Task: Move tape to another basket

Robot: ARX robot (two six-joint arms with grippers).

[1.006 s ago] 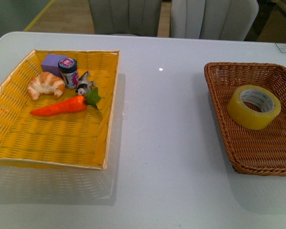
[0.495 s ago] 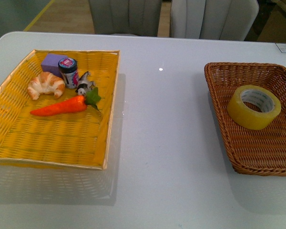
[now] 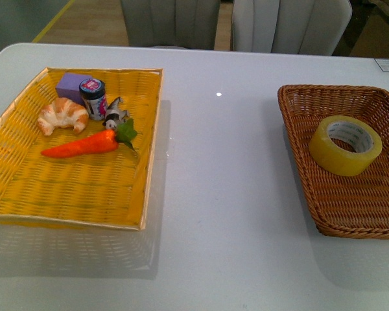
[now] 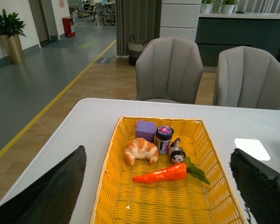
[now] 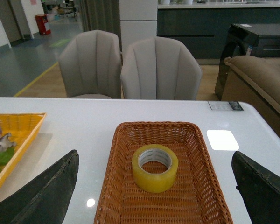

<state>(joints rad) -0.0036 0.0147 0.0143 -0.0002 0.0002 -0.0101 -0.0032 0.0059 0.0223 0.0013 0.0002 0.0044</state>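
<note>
Tape [image 3: 345, 145] lies flat, core up, in the brown basket [image 3: 298, 97], dead ahead of the right hand [image 5: 154, 205], fingers spread wide and empty.

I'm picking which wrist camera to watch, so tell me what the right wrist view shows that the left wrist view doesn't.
Only the right wrist view shows the tape lying flat in the brown basket, plus a sofa at the far right.

Only the left wrist view shows the whole yellow basket with the croissant, purple block, small jar, toy animal and carrot.

Both show the white table, two grey chairs behind it, and open gripper fingers at the edges of the picture, holding nothing.
</note>
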